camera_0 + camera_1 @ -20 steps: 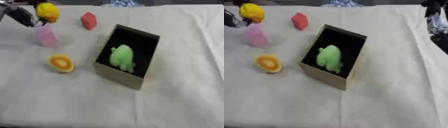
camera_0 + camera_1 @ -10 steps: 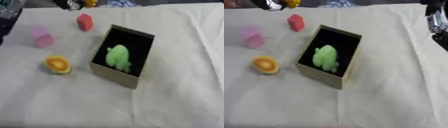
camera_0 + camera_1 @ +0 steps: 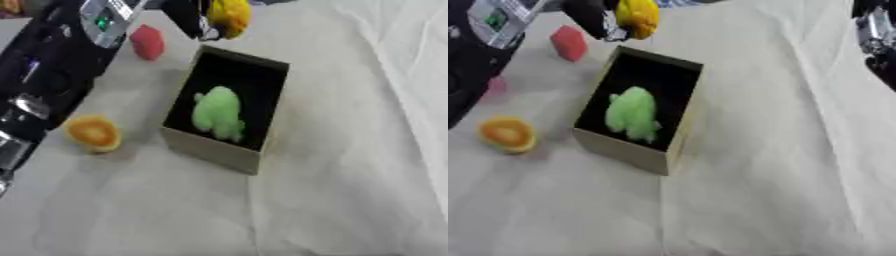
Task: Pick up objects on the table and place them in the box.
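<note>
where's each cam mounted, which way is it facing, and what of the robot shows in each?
Left eye view: head camera, looking down at the box on the table; left arm crosses from the left, left hand holding a yellow object above the box's far edge.
Right eye view: same head, set slightly aside; also shows part of the right arm at the upper right corner.
Shared: box, green toy inside, orange object, red block.

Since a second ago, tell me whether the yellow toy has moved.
Yes. The yellow toy, held by the left hand, has gone from far left of the red block to its right, now by the box's far edge.
</note>
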`<state>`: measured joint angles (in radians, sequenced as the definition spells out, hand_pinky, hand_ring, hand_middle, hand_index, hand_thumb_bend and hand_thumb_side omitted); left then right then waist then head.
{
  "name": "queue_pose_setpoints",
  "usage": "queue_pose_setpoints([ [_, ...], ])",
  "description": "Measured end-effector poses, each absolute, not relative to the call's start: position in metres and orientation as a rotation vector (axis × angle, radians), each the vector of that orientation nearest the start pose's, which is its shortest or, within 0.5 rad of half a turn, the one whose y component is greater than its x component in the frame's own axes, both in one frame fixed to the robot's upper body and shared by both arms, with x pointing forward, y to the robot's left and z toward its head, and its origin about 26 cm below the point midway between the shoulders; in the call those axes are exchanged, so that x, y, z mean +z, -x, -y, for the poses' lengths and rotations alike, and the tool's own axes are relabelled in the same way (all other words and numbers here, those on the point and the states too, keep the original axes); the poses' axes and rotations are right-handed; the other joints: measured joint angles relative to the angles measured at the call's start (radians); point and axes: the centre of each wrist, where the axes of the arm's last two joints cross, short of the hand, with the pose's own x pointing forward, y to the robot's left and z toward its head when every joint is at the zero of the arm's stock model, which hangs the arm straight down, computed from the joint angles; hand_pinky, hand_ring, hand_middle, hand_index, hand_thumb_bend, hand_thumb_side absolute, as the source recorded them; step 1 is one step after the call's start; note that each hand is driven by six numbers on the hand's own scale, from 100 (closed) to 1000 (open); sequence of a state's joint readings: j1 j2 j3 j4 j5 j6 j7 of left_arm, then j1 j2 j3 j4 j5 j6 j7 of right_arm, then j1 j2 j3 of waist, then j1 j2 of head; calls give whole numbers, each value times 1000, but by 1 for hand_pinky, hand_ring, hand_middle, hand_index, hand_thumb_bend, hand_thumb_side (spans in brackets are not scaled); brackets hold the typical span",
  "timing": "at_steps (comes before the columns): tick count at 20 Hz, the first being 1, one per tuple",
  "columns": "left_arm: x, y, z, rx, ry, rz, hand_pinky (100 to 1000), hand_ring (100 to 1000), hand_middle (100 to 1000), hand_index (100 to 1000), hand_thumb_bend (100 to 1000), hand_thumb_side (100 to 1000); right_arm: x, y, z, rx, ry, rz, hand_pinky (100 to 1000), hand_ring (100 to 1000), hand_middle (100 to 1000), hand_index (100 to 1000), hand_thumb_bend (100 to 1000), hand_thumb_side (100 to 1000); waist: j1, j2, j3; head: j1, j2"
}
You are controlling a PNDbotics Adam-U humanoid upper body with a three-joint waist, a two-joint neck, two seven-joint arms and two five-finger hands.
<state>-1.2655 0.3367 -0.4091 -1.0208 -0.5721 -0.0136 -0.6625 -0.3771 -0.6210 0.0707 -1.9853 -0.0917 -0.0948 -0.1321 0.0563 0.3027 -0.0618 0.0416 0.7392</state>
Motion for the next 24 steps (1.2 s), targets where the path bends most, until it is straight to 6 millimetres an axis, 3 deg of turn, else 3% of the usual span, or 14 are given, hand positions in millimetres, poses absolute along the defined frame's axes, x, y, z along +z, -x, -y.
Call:
queue_pose_setpoints([
  [11, 278, -477, -101, -1922, -520, 1438, 704, 636, 569, 689, 288, 226, 242, -304, 277, 517, 247, 2410, 1000, 759, 763, 835, 100, 523, 3, -1, 3, -3, 0],
  [12, 277, -477, -101, -1928, -525, 1434, 707, 642, 575, 695, 312, 238, 242, -304, 277, 516, 247, 2410, 1000, 759, 762, 835, 100, 523, 3, -2, 2, -3, 0],
  [14, 275, -478, -100, -1940, -528, 1429, 764, 743, 713, 819, 475, 393, 242, -304, 277, 514, 245, 2409, 1000, 758, 762, 835, 100, 523, 3, -5, 3, -3, 0],
  [15, 275, -478, -100, -1946, -530, 1428, 777, 757, 733, 845, 511, 431, 242, -304, 277, 514, 245, 2409, 1000, 758, 762, 835, 100, 523, 3, -6, 3, -3, 0],
  [19, 279, -472, -98, -1977, -554, 1454, 790, 764, 737, 858, 593, 474, 239, -303, 278, 506, 248, 2400, 1000, 757, 760, 834, 100, 523, 4, -7, 14, -8, 0],
  [21, 286, -465, -99, -1993, -576, 1484, 792, 765, 740, 861, 579, 481, 238, -303, 278, 498, 247, 2396, 1000, 757, 760, 835, 100, 523, 4, -7, 19, -12, 0],
  [24, 304, -451, -101, -1999, -620, 1555, 776, 738, 698, 824, 483, 389, 236, -303, 278, 493, 245, 2391, 1000, 757, 761, 835, 100, 523, 4, -10, 26, -18, 0],
])
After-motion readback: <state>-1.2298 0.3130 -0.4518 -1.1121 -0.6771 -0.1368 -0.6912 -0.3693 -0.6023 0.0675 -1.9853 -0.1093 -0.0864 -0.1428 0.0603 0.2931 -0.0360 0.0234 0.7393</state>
